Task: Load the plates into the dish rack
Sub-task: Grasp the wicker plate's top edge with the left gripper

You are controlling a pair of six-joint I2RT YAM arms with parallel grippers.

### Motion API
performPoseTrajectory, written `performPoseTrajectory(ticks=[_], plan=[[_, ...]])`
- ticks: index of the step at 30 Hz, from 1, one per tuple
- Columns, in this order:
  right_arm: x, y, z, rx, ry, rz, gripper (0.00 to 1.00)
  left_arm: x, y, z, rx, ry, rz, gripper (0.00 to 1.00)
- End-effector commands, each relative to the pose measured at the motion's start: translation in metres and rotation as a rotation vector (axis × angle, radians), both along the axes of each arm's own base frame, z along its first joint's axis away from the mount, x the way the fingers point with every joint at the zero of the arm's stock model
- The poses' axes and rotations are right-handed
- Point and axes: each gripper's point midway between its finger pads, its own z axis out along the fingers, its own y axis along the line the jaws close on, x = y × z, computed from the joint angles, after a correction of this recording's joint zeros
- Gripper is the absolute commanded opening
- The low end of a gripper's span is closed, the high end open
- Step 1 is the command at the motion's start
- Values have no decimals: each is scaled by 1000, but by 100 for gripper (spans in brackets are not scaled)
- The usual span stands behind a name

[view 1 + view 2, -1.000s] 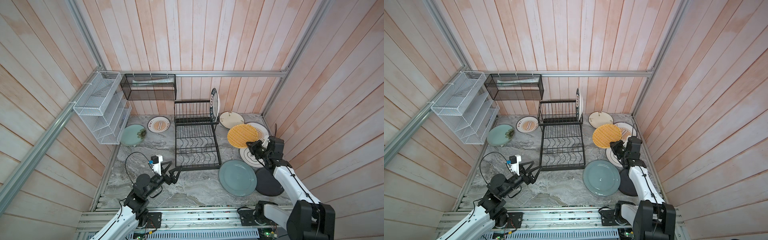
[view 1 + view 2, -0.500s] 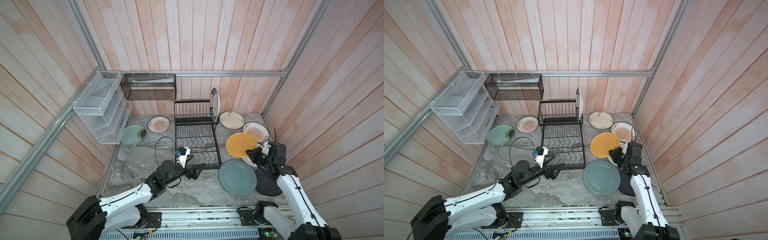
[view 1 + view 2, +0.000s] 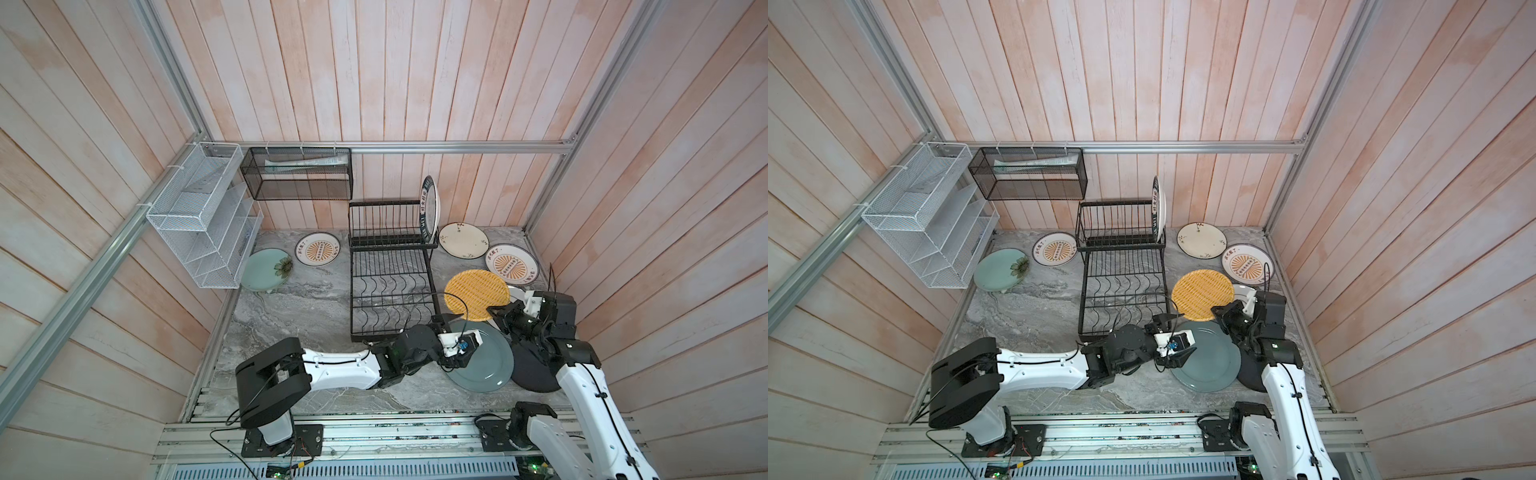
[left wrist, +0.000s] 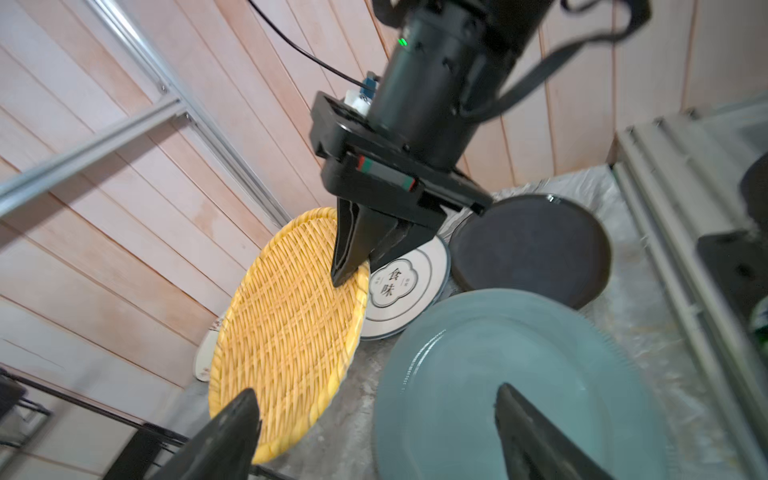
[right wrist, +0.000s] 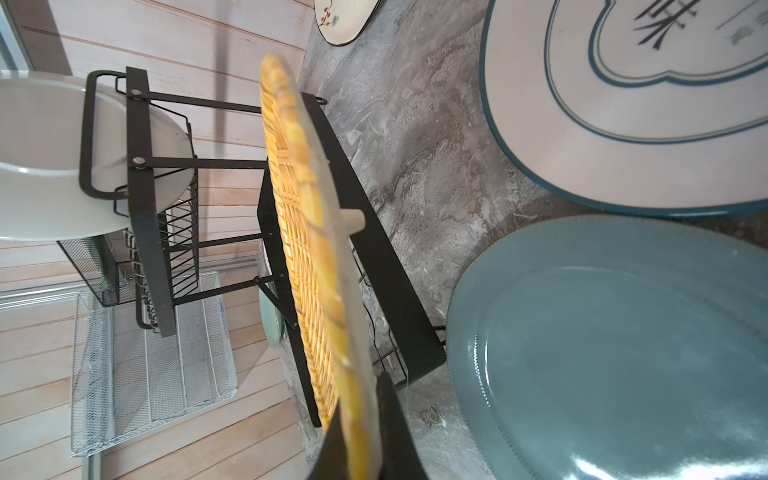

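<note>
The yellow plate (image 4: 291, 324) is held tilted, rim pinched in closed right fingers (image 4: 351, 249); wide-open, empty left fingers (image 4: 528, 436) are placed just short of its opposite rim, nearer the rack (image 5: 147, 232).

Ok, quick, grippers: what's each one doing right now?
Left gripper: open, gripping nothing, beside the yellow plate.
Right gripper: shut on the yellow plate's rim, holding it tilted up.
</note>
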Motion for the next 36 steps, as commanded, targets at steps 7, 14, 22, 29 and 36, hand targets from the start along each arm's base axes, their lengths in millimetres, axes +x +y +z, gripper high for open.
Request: performPoseTrajectory(ticks=[7,14,22,29,36], plan=[[-12,14,23,58,-35,47,0,34,-7,-1,137,-271,166,57],[-17,15,22,72,-30,39,0,40,-9,-11,176,-305,198,51],[-20,20,21,79,-22,49,0,54,-7,-7,178,-385,297,31],[-21,26,22,91,-25,67,0,59,-10,-12,198,-414,324,19],[-21,29,25,83,-42,79,0,53,-1,-3,146,-405,319,0]])
